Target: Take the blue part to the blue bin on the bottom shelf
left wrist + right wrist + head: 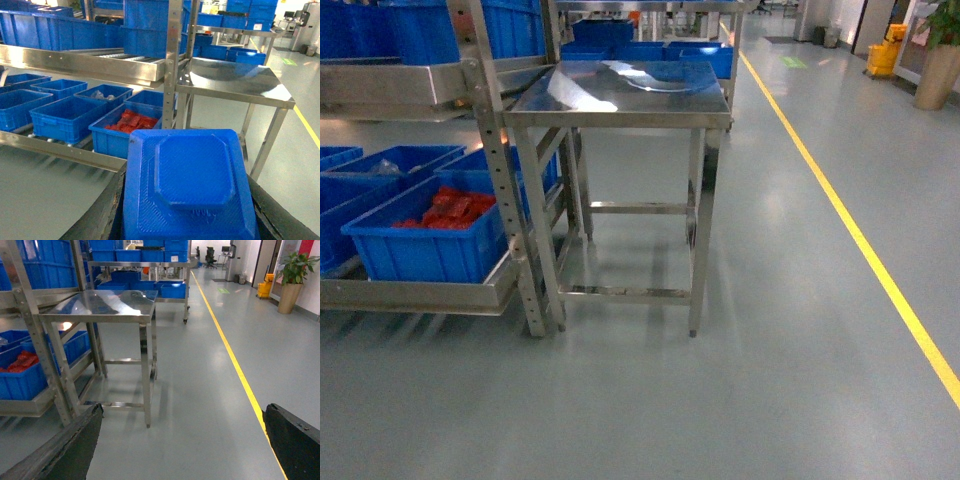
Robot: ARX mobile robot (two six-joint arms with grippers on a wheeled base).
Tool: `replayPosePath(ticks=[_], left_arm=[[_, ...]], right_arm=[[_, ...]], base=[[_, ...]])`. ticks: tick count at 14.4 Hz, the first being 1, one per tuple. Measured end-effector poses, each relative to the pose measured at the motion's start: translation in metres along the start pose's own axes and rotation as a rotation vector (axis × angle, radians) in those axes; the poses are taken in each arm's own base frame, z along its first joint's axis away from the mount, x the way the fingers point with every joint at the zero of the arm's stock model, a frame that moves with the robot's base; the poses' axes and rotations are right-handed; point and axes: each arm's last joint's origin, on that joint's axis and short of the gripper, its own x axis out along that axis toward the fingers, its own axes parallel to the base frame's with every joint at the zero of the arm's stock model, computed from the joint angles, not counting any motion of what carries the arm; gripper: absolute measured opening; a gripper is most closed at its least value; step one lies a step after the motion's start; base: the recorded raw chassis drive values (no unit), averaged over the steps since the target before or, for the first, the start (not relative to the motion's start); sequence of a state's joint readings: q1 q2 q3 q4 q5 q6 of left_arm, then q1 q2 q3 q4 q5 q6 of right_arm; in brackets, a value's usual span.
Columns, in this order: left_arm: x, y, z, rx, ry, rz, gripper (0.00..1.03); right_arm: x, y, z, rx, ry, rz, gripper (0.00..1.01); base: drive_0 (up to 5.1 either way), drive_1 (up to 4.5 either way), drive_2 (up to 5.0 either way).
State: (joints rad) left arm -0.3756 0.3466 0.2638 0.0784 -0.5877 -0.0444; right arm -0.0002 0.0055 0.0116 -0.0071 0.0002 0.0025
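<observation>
The blue part [192, 150], a dark-blue blocky piece with a raised octagonal top, fills the lower middle of the left wrist view. My left gripper [186, 175] is shut on it, with a dark finger on each side. Ahead of it, an empty blue bin [67, 117] sits on the bottom shelf [60, 150] of the steel rack, beside a crate of red packets [131, 122]. My right gripper [183, 410] hangs open over bare floor, holding nothing. Neither gripper shows in the head view, where the bottom shelf [420, 295] is at the left.
A steel table [620, 100] stands right of the rack post [510, 200]. More blue bins [57, 87] fill the bottom shelf and the upper roller shelf [80, 62]. A yellow floor line [860, 240] runs along the aisle at the right. A potted plant [292, 275] stands far back.
</observation>
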Motion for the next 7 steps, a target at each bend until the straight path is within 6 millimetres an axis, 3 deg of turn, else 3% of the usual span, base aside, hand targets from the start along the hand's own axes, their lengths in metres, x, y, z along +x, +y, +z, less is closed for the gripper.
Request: replayPosePath(ticks=[7], left_arm=[[-0.0001,0.0001,0.0004,-0.002,-0.003,0.0,0.43]], right_arm=[[0.0,0.0,0.0007,0.0,-0.007,0.0,0.98]], base=[[0.0,4.03,-4.0]])
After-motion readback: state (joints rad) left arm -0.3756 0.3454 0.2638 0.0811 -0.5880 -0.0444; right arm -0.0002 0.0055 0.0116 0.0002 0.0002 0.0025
